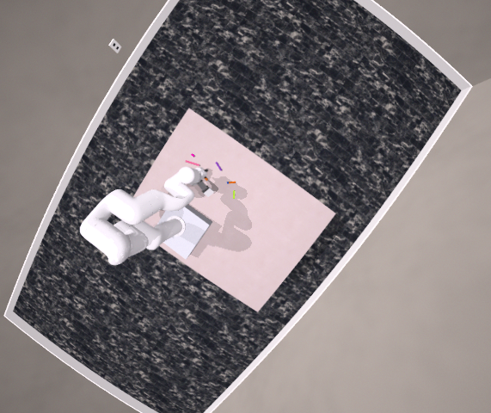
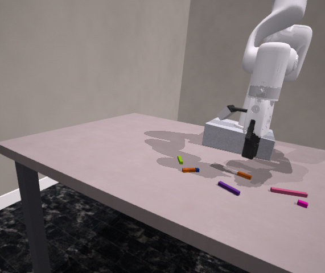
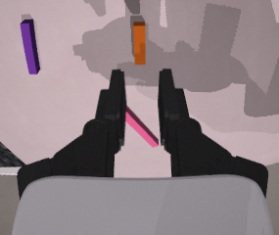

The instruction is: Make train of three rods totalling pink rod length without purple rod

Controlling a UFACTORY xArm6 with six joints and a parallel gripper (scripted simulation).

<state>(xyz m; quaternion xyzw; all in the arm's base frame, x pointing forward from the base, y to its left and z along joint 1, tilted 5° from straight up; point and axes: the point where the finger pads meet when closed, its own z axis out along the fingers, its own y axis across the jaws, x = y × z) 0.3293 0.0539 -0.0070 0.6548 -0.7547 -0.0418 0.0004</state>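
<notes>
My gripper [image 2: 249, 154] [image 3: 142, 85] is partly open and empty, a short way above the table. A loose orange rod [image 1: 206, 179] [image 2: 244, 175] [image 3: 139, 44] lies flat just beyond the fingertips in the wrist view. Another orange rod [image 1: 232, 181] [image 2: 188, 170] lies end to end with the blue rod [image 1: 227, 182] [image 2: 197, 169], with no visible gap. The lime rod [image 1: 234, 194] [image 2: 180, 160] lies apart, near that pair. The pink rod [image 1: 192, 163] [image 2: 288, 191] [image 3: 141, 128] lies on the table, partly behind a finger in the wrist view.
The purple rod [image 1: 218, 166] [image 2: 229, 187] [image 3: 30, 46] lies between the orange-blue pair and the pink rod. The magenta rod [image 1: 193, 155] [image 2: 302, 203] lies beside the pink rod. The robot's grey base block [image 1: 199, 226] [image 2: 222, 137] stands at the table's edge.
</notes>
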